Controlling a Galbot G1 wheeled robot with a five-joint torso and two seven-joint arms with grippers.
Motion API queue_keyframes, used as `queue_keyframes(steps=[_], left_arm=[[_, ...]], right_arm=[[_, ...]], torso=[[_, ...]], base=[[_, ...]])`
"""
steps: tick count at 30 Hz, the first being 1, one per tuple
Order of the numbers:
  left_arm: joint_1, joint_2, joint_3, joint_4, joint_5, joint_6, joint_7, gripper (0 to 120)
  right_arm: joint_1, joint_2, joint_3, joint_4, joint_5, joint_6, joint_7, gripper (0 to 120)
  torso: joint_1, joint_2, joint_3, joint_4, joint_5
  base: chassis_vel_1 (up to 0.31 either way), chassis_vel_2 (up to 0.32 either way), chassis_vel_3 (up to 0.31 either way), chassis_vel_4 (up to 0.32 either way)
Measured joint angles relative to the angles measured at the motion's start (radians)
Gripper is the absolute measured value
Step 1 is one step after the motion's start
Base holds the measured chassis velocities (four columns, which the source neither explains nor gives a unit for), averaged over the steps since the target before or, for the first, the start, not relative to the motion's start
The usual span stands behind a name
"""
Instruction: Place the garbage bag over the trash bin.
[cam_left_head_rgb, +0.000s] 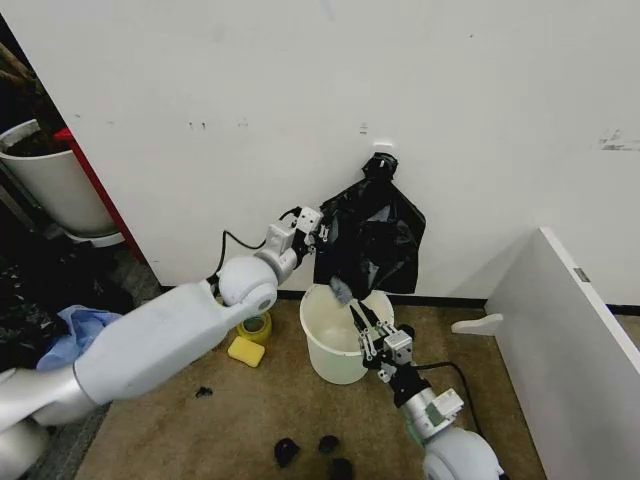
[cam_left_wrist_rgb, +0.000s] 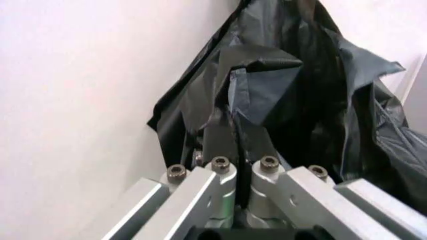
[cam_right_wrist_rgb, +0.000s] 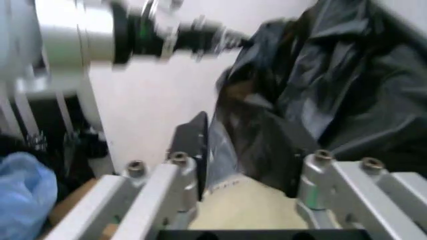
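While the garbage bag hangs against the white wall from a point at its top, its lower edge drapes just above the trash bin, which stands on the brown floor. The left hand is clamped shut on the bag's left edge (fingers pressed together in the left wrist view). The right hand is open at the bin's rim, one finger against the bag's hem. A yellow sponge lies beside the bin.

head camera looks down from above at bin and bag; both wrist cameras face the bag up close.
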Motion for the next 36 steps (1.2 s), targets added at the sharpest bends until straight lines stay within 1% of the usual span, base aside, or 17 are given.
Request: queue_keyframes(steps=[2, 3, 6, 8, 9, 11, 14, 16, 17, 18, 20, 21, 25, 29, 32, 33, 36], left_arm=[[0.013, -0.001, -0.007, -0.004, 0.002, -0.016, -0.003, 0], [0.013, -0.001, -0.007, -0.004, 0.002, -0.016, -0.003, 0], [0.032, -0.009, -0.018, -0.016, 0.003, -0.033, -0.012, 0], [0.034, -0.018, -0.019, -0.017, 0.005, -0.035, -0.016, 0], [0.034, -0.018, -0.019, -0.017, 0.005, -0.035, -0.016, 0], [0.039, -0.019, -0.018, -0.022, 0.005, -0.035, -0.018, 0], [0.052, -0.011, -0.019, -0.036, 0.007, -0.035, -0.019, 0], [0.059, -0.008, -0.025, -0.04, 0.01, -0.035, -0.022, 0], [0.059, -0.008, -0.025, -0.04, 0.01, -0.035, -0.022, 0], [0.065, -0.007, -0.029, -0.042, 0.011, -0.035, -0.024, 0], [0.074, -0.005, -0.035, -0.043, 0.014, -0.034, -0.026, 0], [0.078, -0.004, -0.038, -0.044, 0.015, -0.034, -0.027, 0], [0.088, -0.001, -0.044, -0.049, 0.018, -0.033, -0.03, 0], [0.098, -0.002, -0.05, -0.055, 0.02, -0.032, -0.033, 0], [0.1, -0.003, -0.051, -0.055, 0.021, -0.032, -0.033, 0], [0.101, -0.003, -0.051, -0.055, 0.021, -0.032, -0.033, 0], [0.101, -0.003, -0.05, -0.055, 0.023, -0.032, -0.033, 0]], right_arm=[[-0.01, -0.008, 0.016, 0.044, 0.027, -0.016, 0.02, 41], [-0.01, -0.008, 0.016, 0.044, 0.027, -0.016, 0.02, 41], [0.029, -0.03, 0.032, 0.068, 0.051, -0.073, 0.072, 54], [0.078, -0.048, 0.039, 0.033, 0.044, -0.105, 0.096, 61], [0.078, -0.048, 0.039, 0.033, 0.044, -0.105, 0.096, 61], [0.136, -0.068, 0.034, -0.003, 0.028, -0.142, 0.112, 71], [0.239, -0.102, -0.008, -0.061, -0.022, -0.204, 0.133, 84], [0.311, -0.122, -0.042, -0.102, -0.057, -0.229, 0.146, 90], [0.311, -0.122, -0.042, -0.102, -0.057, -0.229, 0.146, 90], [0.352, -0.13, -0.063, -0.125, -0.072, -0.243, 0.156, 97], [0.426, -0.135, -0.103, -0.161, -0.088, -0.268, 0.18, 98], [0.457, -0.135, -0.121, -0.176, -0.097, -0.279, 0.188, 98], [0.516, -0.125, -0.167, -0.215, -0.13, -0.307, 0.202, 93], [0.547, -0.102, -0.205, -0.227, -0.097, -0.359, 0.225, 93], [0.553, -0.097, -0.213, -0.231, -0.096, -0.371, 0.232, 93], [0.556, -0.094, -0.215, -0.234, -0.097, -0.374, 0.235, 91], [0.588, -0.078, -0.236, -0.274, -0.113, -0.403, 0.267, 83]], torso=[[0.0, 0.0, 0.0, -0.0001, -0.0003], [0.0, 0.0, 0.0, -0.0001, -0.0003], [0.0, 0.0, 0.0, 0.0, -0.0002], [0.0, 0.0, 0.0, 0.0001, 0.0003], [0.0, 0.0, 0.0, 0.0001, 0.0003], [0.0, 0.0, 0.0, -0.0002, 0.0001], [0.0, 0.0, 0.0, 0.0, 0.0001], [0.0, 0.0, 0.0, 0.0003, 0.0001], [0.0, 0.0, 0.0, 0.0003, 0.0001], [0.0, 0.0, 0.0, 0.0002, 0.0001], [0.0, 0.0, 0.0, 0.0001, -0.0001], [0.0, 0.0, 0.0, 0.0002, -0.0001], [0.0, 0.0, 0.0, 0.0002, -0.0002], [0.0, 0.0, 0.0, 0.0, -0.0001], [0.0, 0.0, 0.0, 0.0, -0.0001], [0.0, 0.0, 0.0, 0.0, -0.0001], [0.0, 0.0, 0.0, 0.0, 0.0]], base=[[0.0, 0.0, 0.0, 0.0], [0.0, 0.0, 0.0, 0.0], [0.0, 0.0, 0.0, 0.0], [0.0, 0.0, 0.0, 0.0], [0.0, 0.0, 0.0, 0.0], [0.0, 0.0, 0.0, 0.0], [0.0, 0.0, 0.0, 0.0], [0.0, 0.0, 0.0, 0.0], [0.0, 0.0, 0.0, 0.0], [0.0, 0.0, 0.0, 0.0], [0.0, 0.0, 0.0, 0.0], [0.0, 0.0, 0.0, 0.0], [0.0, 0.0, 0.0, 0.0], [0.0, 0.0, 0.0, 0.0], [0.0, 0.0, 0.0, 0.0], [0.0, 0.0, 0.0, 0.0], [0.0, 0.0, 0.0, 0.0]])
